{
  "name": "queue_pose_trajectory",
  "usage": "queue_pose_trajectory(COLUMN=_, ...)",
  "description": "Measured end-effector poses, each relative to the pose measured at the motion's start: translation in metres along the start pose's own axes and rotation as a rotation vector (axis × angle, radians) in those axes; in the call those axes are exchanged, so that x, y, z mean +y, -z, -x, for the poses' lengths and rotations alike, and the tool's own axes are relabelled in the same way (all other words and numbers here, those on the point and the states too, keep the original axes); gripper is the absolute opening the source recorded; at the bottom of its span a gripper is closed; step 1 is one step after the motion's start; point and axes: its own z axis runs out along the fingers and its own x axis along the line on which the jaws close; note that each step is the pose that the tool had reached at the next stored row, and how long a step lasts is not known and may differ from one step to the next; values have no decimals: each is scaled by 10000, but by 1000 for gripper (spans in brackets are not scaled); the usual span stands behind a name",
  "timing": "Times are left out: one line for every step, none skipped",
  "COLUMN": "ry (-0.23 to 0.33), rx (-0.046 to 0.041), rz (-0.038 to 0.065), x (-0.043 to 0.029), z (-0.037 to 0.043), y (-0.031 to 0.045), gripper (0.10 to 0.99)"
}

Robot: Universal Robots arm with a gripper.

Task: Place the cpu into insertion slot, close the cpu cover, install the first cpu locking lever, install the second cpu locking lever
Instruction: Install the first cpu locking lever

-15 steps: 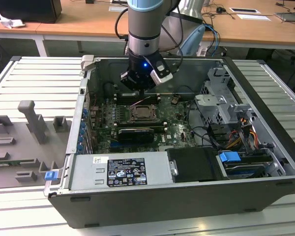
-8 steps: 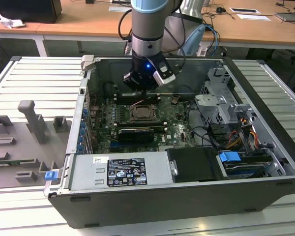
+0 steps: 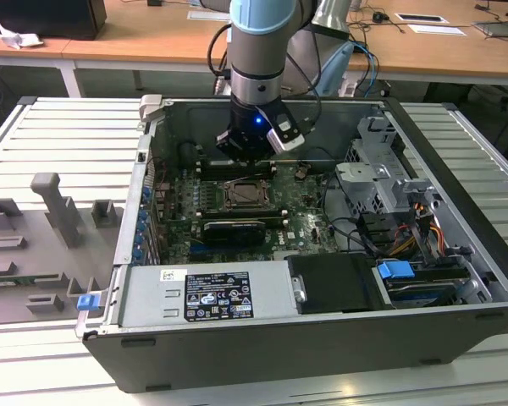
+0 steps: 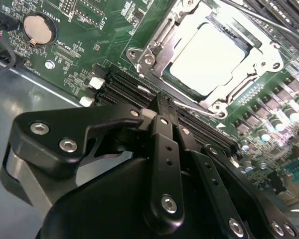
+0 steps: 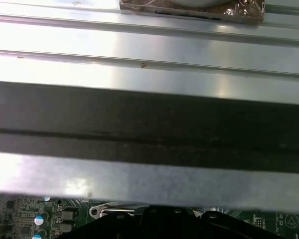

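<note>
In the second wrist view the cpu [image 4: 209, 55] lies flat in the insertion slot [image 4: 141, 58], its pale metal top showing through the window of the cpu cover [image 4: 164, 44], which lies down over it. My gripper [image 4: 162, 105] is shut, its black fingers pressed together, with the tips right at the socket's edge. A thin metal locking lever [image 4: 197, 107] runs along that edge from the tips. In the exterior view the gripper [image 3: 247, 161] hangs inside the open computer case just behind the slot [image 3: 241, 195].
Black memory slots [image 4: 124, 87] and a coin battery [image 4: 39, 27] lie near the socket. A long black card [image 3: 233, 227], the power supply [image 3: 212, 292] and a drive cage [image 3: 381, 169] crowd the case. The case wall [image 5: 149, 129] is close. Grey fixtures [image 3: 55, 207] stand on the exterior view's left.
</note>
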Motion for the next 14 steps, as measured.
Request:
queue_pose_trajectory(ry=0, rx=0, rz=0, x=-2, z=13, y=-19, gripper=106)
queue_pose_trajectory(ry=-1, rx=0, rz=0, x=-4, z=23, y=-34, gripper=106)
queue_pose_trajectory(ry=-1, rx=0, rz=1, x=-5, z=31, y=-42, gripper=106)
queue_pose_trajectory(ry=0, rx=0, rz=0, x=-6, z=37, y=-46, gripper=106)
queue_pose_trajectory(ry=-1, rx=0, rz=0, x=-7, z=43, y=-49, gripper=106)
queue_pose_trajectory(ry=0, rx=0, rz=0, x=-7, z=46, y=-52, gripper=106)
queue_pose_trajectory(ry=-1, rx=0, rz=0, x=-8, z=50, y=-56, gripper=106)
queue_pose_trajectory(ry=0, rx=0, rz=0, x=-9, z=55, y=-61, gripper=106)
queue_pose_trajectory(ry=0, rx=0, rz=-1, x=-9, z=57, y=-64, gripper=106)
queue_pose_trajectory(ry=-1, rx=0, rz=-10, x=-10, z=58, y=-69, gripper=106)
queue_pose_trajectory(ry=-2, rx=1, rz=-24, x=-10, z=58, y=-74, gripper=106)
queue_pose_trajectory(ry=-1, rx=3, rz=-36, x=-11, z=59, y=-78, gripper=106)
queue_pose_trajectory(ry=1, rx=3, rz=-48, x=-12, z=60, y=-83, gripper=106)
queue_pose_trajectory(ry=3, rx=9, rz=-84, x=-13, z=60, y=-89, gripper=106)
